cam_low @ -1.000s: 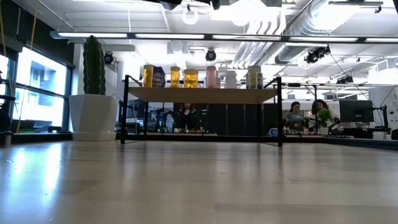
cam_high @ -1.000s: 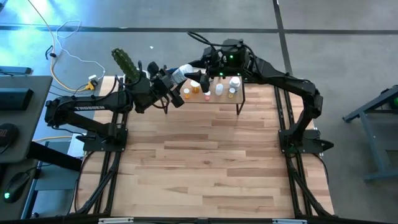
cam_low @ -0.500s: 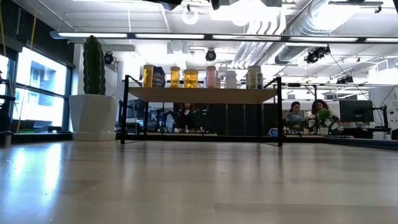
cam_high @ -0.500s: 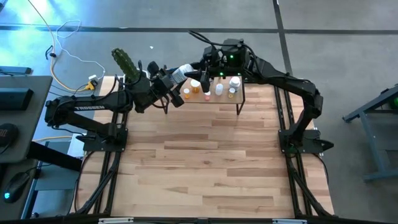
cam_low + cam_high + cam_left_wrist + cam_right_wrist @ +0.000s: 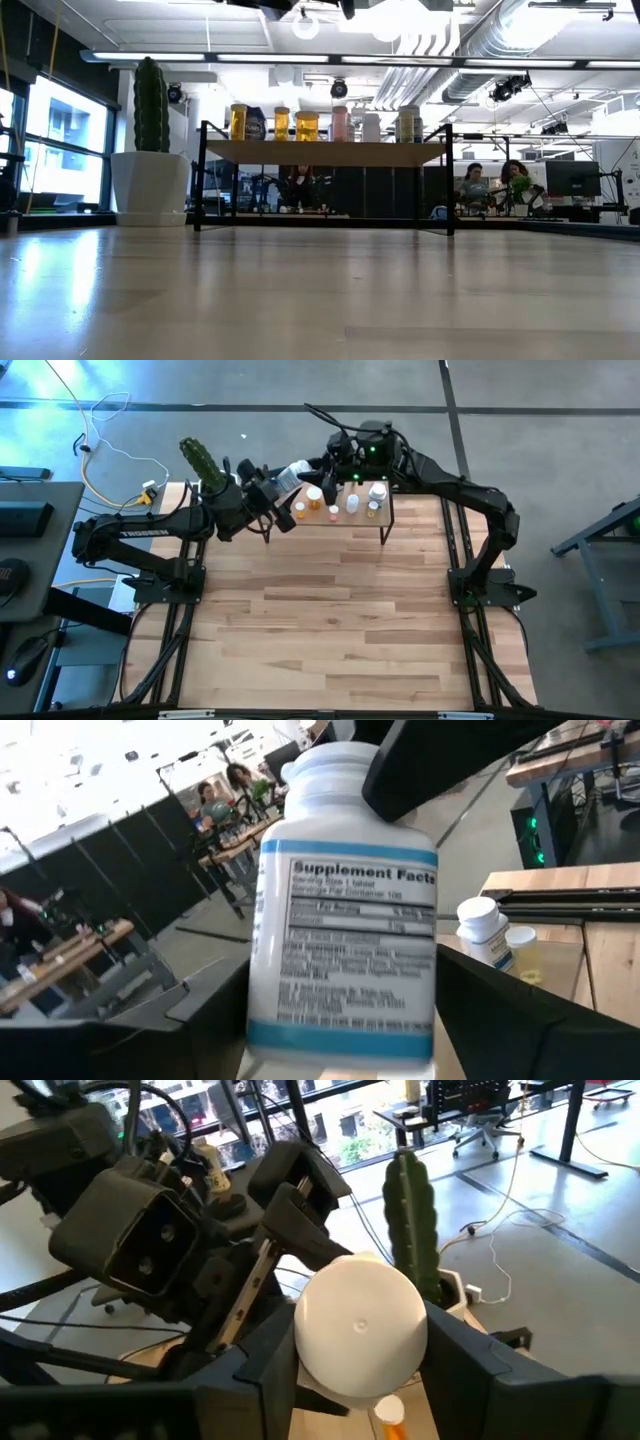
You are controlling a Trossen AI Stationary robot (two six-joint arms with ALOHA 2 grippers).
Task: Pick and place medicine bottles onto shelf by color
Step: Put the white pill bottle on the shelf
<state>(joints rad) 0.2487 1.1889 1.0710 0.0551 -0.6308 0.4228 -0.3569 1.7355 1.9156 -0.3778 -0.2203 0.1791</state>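
shelf (image 5: 345, 517) sits at the table's far edge | row of bottles (image 5: 322, 124) on top of the shelf | cactus (image 5: 197, 459) just off the shelf's left end | both grippers meet on one bottle (image 5: 292, 475) above the shelf's left end

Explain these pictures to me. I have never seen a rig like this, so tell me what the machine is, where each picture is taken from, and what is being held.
The machine is two dark robot arms bolted at the sides of a wooden table.

One picture looks straight down from above. One looks level across the tabletop. The other two come from cameras on the arms' wrists.

At the table's far edge stands a low shelf with a row of small medicine bottles on it. Beside it is a cactus in a white pot.

Above the shelf's left end, both arms meet at one white bottle with a blue-banded label. The right tool is closed on its cap. The left tool is at the bottle's body, opening to let go.
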